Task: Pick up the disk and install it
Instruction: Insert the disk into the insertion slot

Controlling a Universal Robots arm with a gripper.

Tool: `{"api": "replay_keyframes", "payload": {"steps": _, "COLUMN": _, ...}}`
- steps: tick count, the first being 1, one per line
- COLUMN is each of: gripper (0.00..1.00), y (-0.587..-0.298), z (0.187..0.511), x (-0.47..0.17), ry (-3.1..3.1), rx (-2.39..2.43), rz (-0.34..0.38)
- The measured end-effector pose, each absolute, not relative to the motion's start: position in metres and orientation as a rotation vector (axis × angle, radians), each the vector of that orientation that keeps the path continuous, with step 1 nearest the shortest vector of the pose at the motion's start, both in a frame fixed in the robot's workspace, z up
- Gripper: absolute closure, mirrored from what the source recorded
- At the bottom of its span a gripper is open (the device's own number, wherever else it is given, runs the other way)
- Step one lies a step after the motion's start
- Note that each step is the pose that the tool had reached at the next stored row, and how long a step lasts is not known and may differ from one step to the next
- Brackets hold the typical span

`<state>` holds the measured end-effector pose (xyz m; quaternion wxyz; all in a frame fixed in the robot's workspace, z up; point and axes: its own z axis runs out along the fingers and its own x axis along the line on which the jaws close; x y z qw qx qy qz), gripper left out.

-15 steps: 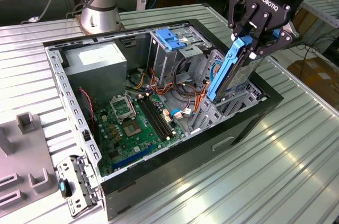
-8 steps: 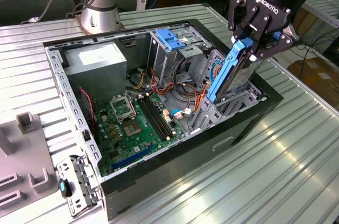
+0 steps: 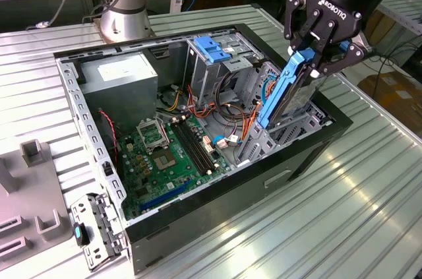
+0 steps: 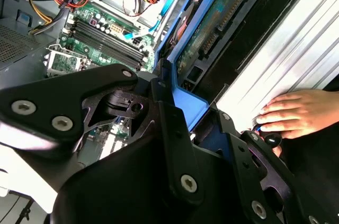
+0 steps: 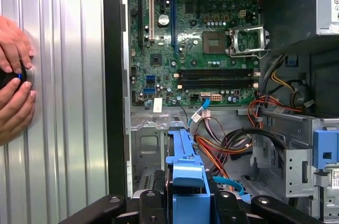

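While your claw (image 3: pixel 314 61) is clamped on the upper end of the disk (image 3: pixel 282 97), the disk hangs tilted, its lower end down in the drive bay (image 3: pixel 293 132) of the open computer case (image 3: pixel 217 210). A wrong angle could jam the disk against the bay or snag the loose cables (image 3: pixel 245 124) beside it. Mind the person's hand (image 4: pixel 296 114) on the counter (image 3: pixel 343 213) just outside the case.
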<state>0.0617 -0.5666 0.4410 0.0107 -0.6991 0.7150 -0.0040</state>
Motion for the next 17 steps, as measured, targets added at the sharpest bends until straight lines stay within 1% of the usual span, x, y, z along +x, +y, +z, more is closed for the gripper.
{"api": "replay_keyframes", "payload": {"steps": 17, "gripper": 0.63, "y": -0.567, "z": 0.425, "x": 0.062, "ry": 2.231, "rx": -2.181, "rz": -0.012}}
